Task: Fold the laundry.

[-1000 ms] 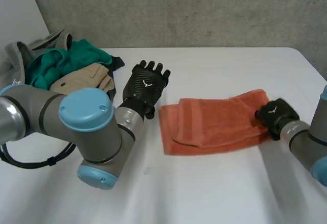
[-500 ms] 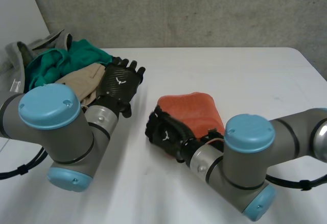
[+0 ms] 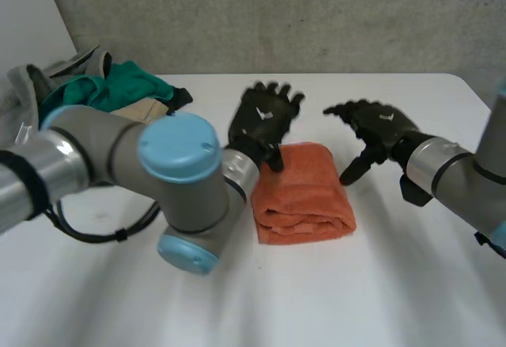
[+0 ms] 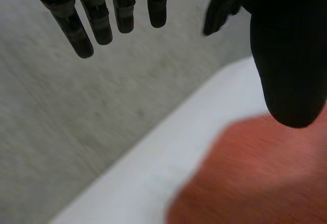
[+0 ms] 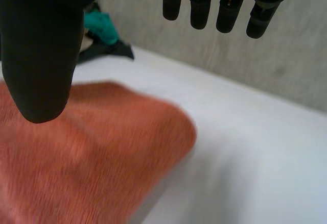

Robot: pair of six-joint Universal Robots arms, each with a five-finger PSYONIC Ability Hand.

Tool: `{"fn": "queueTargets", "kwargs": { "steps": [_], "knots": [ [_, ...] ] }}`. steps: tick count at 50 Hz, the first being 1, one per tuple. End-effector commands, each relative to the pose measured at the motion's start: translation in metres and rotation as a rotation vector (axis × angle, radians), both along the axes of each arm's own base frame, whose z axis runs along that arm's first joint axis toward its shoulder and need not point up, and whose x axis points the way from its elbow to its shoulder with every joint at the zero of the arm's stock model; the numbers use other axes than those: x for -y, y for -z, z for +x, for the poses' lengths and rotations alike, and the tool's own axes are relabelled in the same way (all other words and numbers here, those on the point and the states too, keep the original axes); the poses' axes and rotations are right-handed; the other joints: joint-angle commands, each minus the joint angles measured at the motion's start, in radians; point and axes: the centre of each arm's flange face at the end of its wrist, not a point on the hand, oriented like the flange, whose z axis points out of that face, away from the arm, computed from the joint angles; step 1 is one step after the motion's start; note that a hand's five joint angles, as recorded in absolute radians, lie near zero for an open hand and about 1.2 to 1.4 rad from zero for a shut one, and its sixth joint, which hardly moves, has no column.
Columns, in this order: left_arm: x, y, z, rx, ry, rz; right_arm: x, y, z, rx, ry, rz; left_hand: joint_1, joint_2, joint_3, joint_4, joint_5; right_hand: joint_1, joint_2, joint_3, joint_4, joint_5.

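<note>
orange towel (image 3: 304, 197) lies folded between left hand (image 3: 262, 118) and right hand (image 3: 383, 123), both released.

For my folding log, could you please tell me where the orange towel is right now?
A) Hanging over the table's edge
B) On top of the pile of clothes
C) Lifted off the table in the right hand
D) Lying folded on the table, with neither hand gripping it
D: the orange towel lies folded on the white table, while the left hand and the right hand are both open beside it.
</note>
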Motion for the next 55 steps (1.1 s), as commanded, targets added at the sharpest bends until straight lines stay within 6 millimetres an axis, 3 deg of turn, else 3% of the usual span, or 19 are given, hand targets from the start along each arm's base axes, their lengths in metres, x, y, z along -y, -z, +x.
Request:
{"fn": "queueTargets", "kwargs": {
  "steps": [1,7,10,16,20,26,30,34,40,44,55],
  "knots": [
    [-0.01,0.042,0.001,0.157,-0.037,0.125,0.015,0.043,0.007,-0.092,-0.028,0.099,0.038,0.026,0.019,0.029,0.009,-0.054,-0.035,-0.032,-0.03,-0.043],
    [-0.013,0.06,0.01,0.254,-0.077,0.188,0.017,0.075,0.009,-0.22,-0.06,0.09,0.032,0.02,0.013,0.023,0.003,-0.054,-0.035,-0.032,-0.03,-0.043],
    [-0.016,0.063,0.013,0.31,-0.073,0.197,0.019,0.082,0.006,-0.287,-0.033,0.075,0.018,0.005,-0.001,0.009,-0.012,-0.054,-0.035,-0.032,-0.03,-0.043],
    [-0.02,0.058,0.016,0.348,-0.066,0.194,0.016,0.065,0.009,-0.337,-0.028,-0.001,0.012,-0.001,-0.007,0.003,-0.018,-0.054,-0.035,-0.032,-0.03,-0.043],
    [-0.024,0.036,0.016,0.303,-0.056,0.17,0.007,0.038,0.009,-0.31,-0.015,-0.068,0.0,-0.013,-0.019,-0.009,-0.029,-0.054,-0.035,-0.032,-0.03,-0.043],
    [-0.024,-0.014,0.023,0.2,-0.071,0.083,0.001,0.022,-0.001,-0.202,0.068,-0.125,-0.009,-0.021,-0.028,-0.018,-0.038,-0.054,-0.035,-0.032,-0.03,-0.043],
    [-0.026,-0.036,0.033,0.142,-0.084,0.044,-0.016,0.013,-0.008,-0.102,0.115,-0.101,-0.012,-0.024,-0.031,-0.021,-0.041,-0.054,-0.035,-0.032,-0.03,-0.043],
    [-0.025,-0.052,0.049,0.096,-0.055,0.042,-0.029,0.026,-0.017,-0.019,0.153,0.021,-0.012,-0.024,-0.031,-0.021,-0.041,-0.054,-0.035,-0.032,-0.03,-0.043],
    [-0.037,-0.046,0.058,0.055,0.073,0.133,-0.046,0.051,-0.017,0.029,0.131,0.151,-0.006,-0.018,-0.025,-0.015,-0.035,-0.054,-0.035,-0.032,-0.03,-0.043],
    [-0.037,-0.039,0.064,0.045,0.077,0.18,-0.046,0.077,-0.013,0.036,0.099,0.214,-0.003,-0.016,-0.022,-0.012,-0.033,-0.054,-0.035,-0.032,-0.03,-0.043],
    [-0.039,-0.035,0.066,0.05,0.079,0.194,-0.031,0.104,-0.002,0.038,0.084,0.204,0.003,-0.01,-0.016,-0.006,-0.027,0.041,0.061,0.063,0.065,0.052]
  ]
}}
